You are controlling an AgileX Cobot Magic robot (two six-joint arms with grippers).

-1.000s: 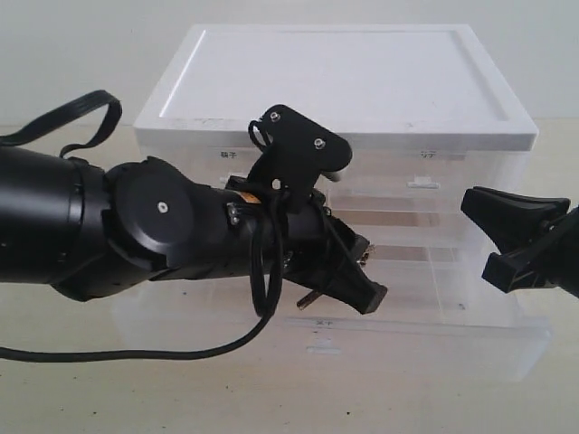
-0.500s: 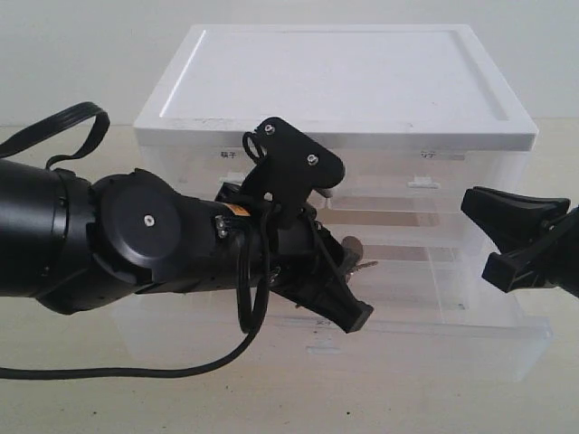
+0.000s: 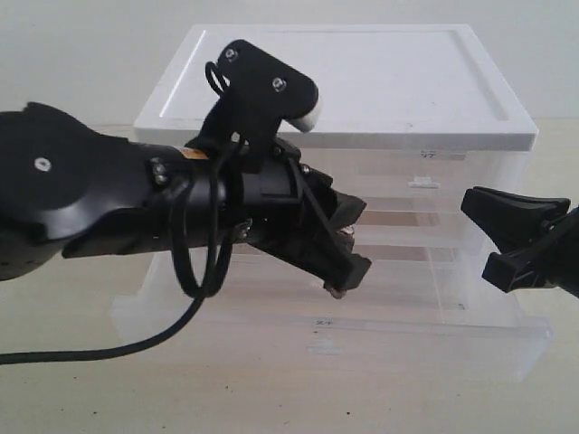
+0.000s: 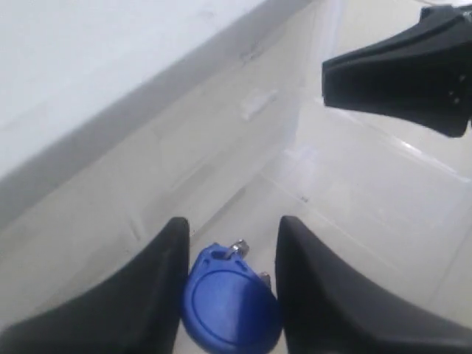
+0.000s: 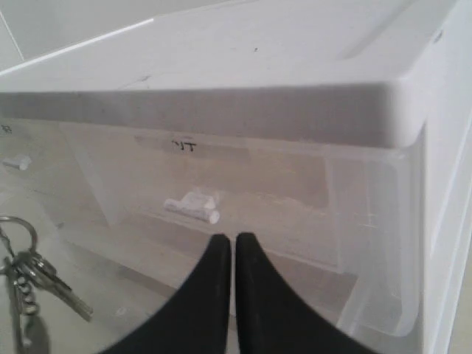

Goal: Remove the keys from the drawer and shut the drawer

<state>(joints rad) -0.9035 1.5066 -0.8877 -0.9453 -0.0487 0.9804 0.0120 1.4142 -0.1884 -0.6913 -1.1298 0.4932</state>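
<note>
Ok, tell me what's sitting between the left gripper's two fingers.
The blue fob of the keys sits between the left gripper's fingers, touching both. The left wrist view shows this.

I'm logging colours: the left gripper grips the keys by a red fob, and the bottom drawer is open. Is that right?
No: the fob is blue, not red, as the left wrist view shows. The left gripper grips the keys by a blue fob, and the bottom drawer is open.

White cabinet top point(image 3: 362, 81) — pale table point(image 3: 81, 398) beneath it.
</note>
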